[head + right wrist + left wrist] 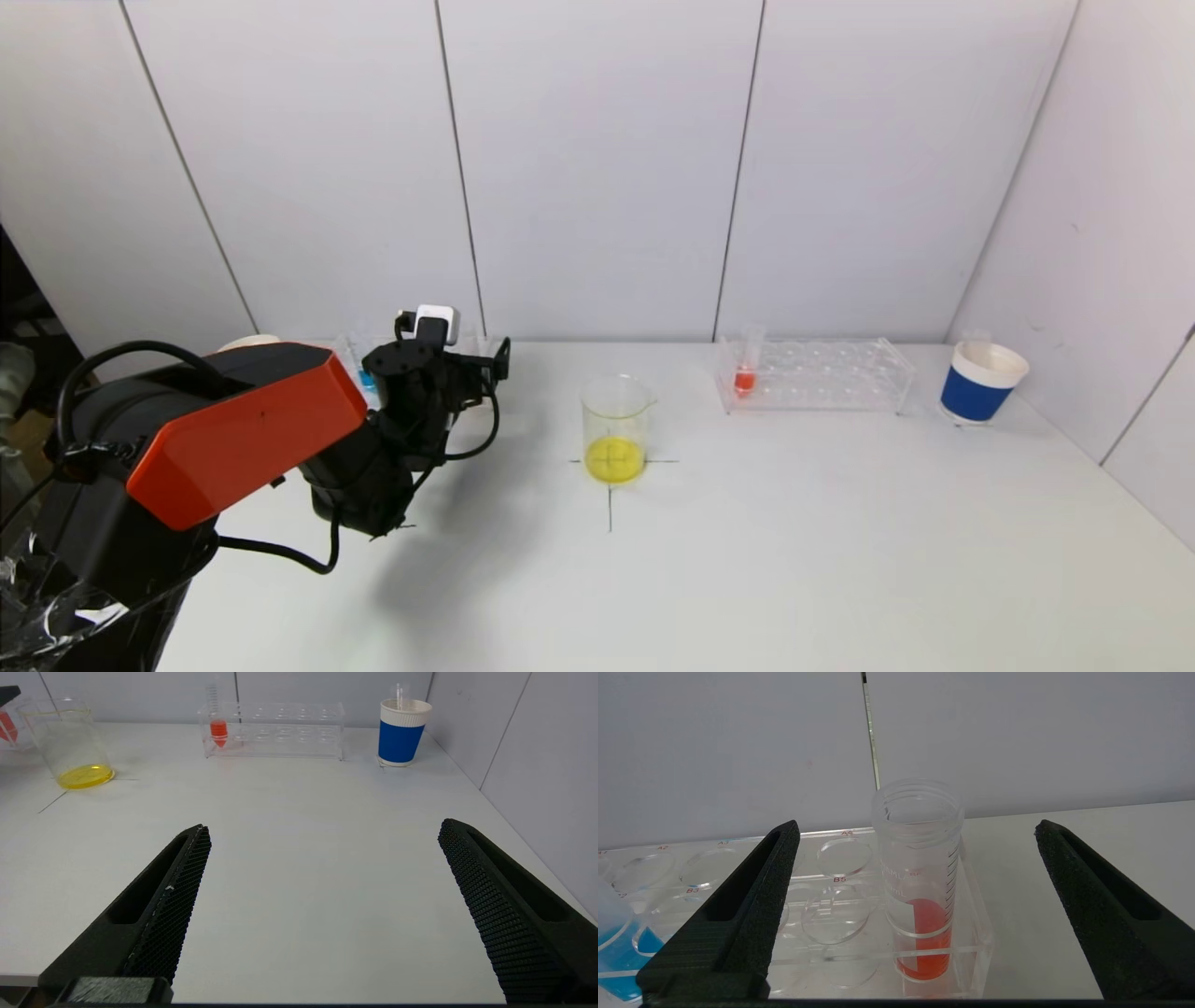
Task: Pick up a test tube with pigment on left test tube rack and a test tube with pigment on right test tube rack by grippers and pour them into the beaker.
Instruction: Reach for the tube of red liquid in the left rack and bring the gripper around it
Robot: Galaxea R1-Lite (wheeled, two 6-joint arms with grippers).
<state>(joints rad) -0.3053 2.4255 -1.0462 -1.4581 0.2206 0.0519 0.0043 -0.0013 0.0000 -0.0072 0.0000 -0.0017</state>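
Since the clear plastic test tube with red pigment (pixel 920 891) standing in the left acrylic rack (pixel 831 896) looks light and slick, pinch its upper wall; your left end effector (pixel 915 905) brackets it, spread wide.

Left tool (pixel 917 830) spread wide — red-pigment test tube (pixel 920 882) upright in the rack's (pixel 840 891) end hole between its fingers.

The beaker (pixel 615 429) is clear with yellow liquid at its bottom; a black cross marks the white tabletop (pixel 794 560) beneath it. The tube (pixel 919 882) in the clear left rack (pixel 831 905) holds orange-red pigment, its neighbour (pixel 614 947) blue. The paper cup (pixel 982 381) near the tabletop's right edge is blue with a white rim.
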